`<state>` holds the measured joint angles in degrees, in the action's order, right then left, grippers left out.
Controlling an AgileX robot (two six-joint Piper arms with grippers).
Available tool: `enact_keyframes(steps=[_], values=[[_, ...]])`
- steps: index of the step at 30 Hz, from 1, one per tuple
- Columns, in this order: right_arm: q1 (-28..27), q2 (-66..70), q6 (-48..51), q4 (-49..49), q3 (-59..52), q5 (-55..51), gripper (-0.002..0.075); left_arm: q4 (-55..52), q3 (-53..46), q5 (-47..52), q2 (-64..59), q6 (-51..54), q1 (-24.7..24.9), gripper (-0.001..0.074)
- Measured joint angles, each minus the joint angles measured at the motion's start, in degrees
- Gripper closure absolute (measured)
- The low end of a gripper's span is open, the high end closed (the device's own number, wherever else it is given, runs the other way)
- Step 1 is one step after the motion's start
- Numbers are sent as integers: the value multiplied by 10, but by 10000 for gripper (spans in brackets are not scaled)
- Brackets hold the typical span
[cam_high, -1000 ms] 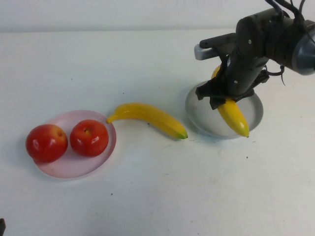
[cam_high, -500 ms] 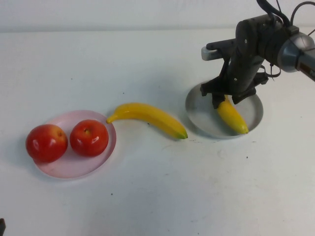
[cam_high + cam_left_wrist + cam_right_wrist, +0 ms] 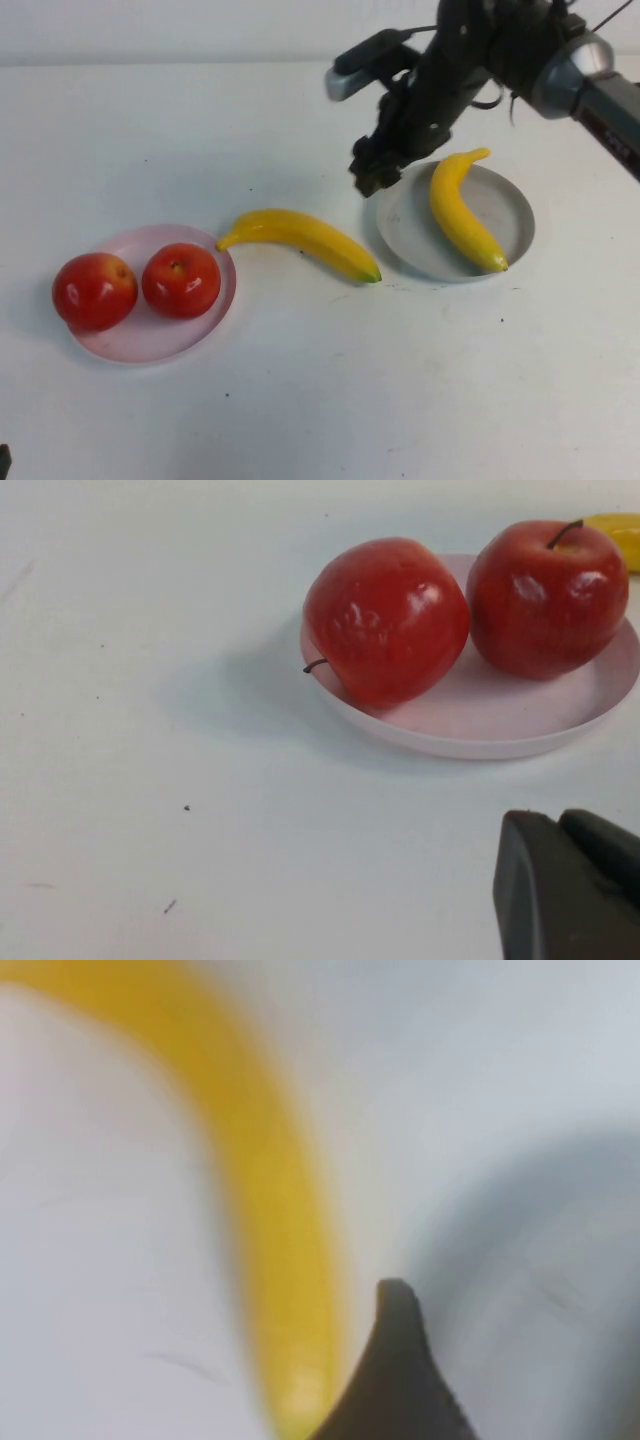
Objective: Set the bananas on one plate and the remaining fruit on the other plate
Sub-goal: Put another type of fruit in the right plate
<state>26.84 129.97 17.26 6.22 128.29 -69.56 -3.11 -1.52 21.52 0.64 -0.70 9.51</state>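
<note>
Glossy curved yellow banana (image 3: 462, 209) seen lying in round grey plate (image 3: 510, 205); two red apples (image 3: 181, 279) seated on pale pink plate (image 3: 150, 335). Second yellow banana (image 3: 303, 240) left on table between plates. Right gripper (image 3: 368, 172) held empty above grey plate's near-left rim, jaw spread not discernible. Left gripper (image 3: 570, 885) parked beside pink plate, fully shut. Next: second banana to be grasped and carried to grey plate.

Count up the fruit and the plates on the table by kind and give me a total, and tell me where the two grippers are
Bananas: 2, one in the grey plate at, one on the table
Apples: 2, both on the pink plate
Plates: 2
Total: 6
Right gripper: above the grey plate's left rim.
Left gripper: low, near the pink plate.
</note>
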Motion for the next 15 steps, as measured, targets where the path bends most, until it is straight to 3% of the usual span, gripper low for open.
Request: enact_keyframes(steps=[7, 15], values=[[76, 25, 231, 84, 1, 46, 271, 0, 0, 0, 0, 0, 0, 734], [98, 77, 287, 66, 2, 109, 272, 0, 0, 0, 0, 0, 0, 734]])
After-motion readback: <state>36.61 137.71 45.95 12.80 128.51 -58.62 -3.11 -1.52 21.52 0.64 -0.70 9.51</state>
